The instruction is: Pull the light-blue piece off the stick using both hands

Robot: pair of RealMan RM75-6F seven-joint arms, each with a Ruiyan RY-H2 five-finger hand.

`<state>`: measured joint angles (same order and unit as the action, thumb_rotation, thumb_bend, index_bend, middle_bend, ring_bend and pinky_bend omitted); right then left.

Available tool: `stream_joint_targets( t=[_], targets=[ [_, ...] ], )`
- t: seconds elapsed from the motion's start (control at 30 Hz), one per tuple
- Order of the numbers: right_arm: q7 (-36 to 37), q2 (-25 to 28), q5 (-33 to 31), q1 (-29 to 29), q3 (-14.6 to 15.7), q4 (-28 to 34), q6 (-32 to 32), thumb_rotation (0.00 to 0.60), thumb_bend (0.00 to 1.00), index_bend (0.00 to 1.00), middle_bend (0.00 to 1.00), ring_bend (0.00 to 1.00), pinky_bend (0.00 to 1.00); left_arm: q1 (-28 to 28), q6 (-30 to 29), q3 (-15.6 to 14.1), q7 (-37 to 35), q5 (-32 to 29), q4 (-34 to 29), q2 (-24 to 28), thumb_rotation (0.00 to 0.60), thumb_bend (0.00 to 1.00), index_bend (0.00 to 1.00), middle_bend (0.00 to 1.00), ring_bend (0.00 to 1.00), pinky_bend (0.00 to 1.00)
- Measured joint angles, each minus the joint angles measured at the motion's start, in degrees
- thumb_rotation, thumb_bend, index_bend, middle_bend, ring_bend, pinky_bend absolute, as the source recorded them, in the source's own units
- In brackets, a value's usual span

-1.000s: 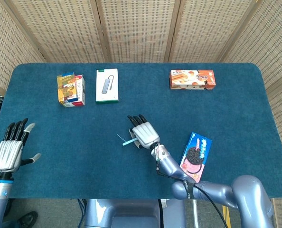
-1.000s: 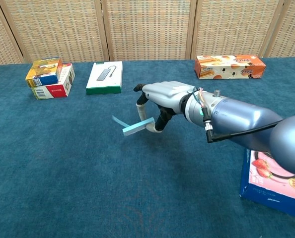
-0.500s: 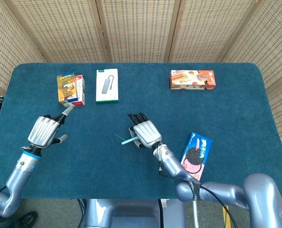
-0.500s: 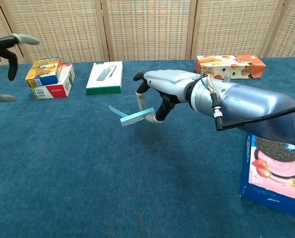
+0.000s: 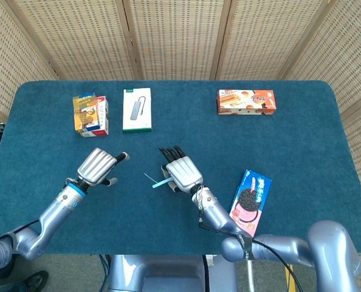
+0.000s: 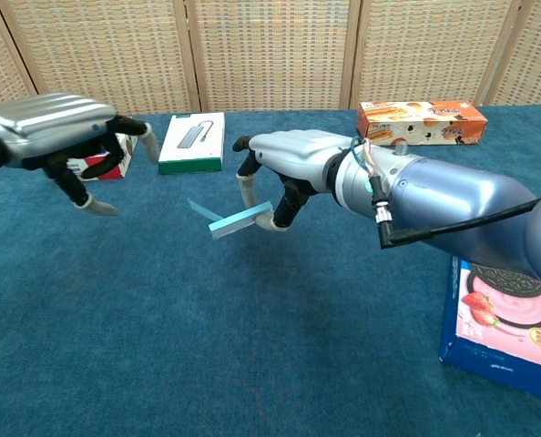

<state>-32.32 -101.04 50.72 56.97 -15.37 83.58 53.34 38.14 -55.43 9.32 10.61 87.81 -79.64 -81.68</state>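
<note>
While the right hand [image 6: 284, 168] pinches the stick [image 6: 241, 219] with its light-blue piece [image 6: 200, 210] above the table [image 6: 252, 346], the left hand [image 6: 56, 127] hovers nearby; its fingers are spread, holding nothing.

The table [image 5: 302, 134] wears matt, napped blue cloth. Both hands [image 6: 47, 123] [image 6: 289, 155] look like smooth, satin silver metal. At twelve o'clock stands a rough woven wicker screen [image 5: 180, 36].

Bright even overhead light, soft shadows, sharp pics, no glare/blur
</note>
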Motion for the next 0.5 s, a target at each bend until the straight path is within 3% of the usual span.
stream_joint_targets(
  t=[0.5],
  targets=[
    [-3.17, -2.13, -3.22, 1.50, 0.13, 0.59, 1.67, 0.600, 0.44, 0.54, 0.02, 0.00, 0.00, 6.24, 5.31, -0.42, -6.82, -1.68, -0.53, -2.02, 0.600, 0.23, 0.46, 0.83, 0.98, 1.00]
  ],
)
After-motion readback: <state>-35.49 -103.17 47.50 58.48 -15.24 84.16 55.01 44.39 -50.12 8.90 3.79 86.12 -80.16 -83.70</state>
